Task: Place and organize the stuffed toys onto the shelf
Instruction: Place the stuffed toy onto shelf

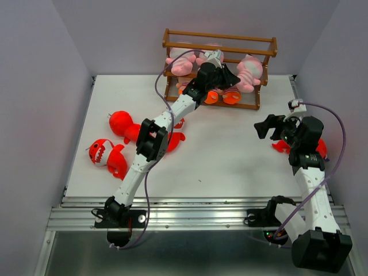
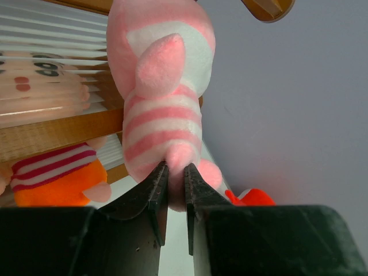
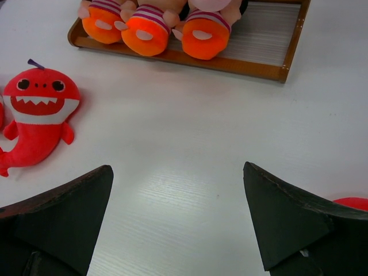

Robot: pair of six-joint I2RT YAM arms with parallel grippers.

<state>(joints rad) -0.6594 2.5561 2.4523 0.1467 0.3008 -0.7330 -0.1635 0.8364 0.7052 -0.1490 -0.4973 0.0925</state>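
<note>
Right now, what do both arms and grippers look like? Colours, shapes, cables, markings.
The left arm and right arm have white tubular links, black joint housings and black bases. A thin lilac cable loops along each. The left gripper and right gripper are matte black, each with two tapering wedge-shaped fingers. No markings are readable.

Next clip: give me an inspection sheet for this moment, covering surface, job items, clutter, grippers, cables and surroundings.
Surface: white table, no marks seen.
Job's things: shelf holds pink striped toys on its middle tier and orange-footed dolls on the bottom tier; red sharks lie on the table at the left, and another lies by the right arm.
Clutter: nothing seen.
Grippers: left gripper pinches the base of a pink striped toy at the shelf; right gripper open and empty above the table.
Cables: purple cable on each arm; the left one arcs beside the shelf.
Surroundings: plain grey walls.
</note>
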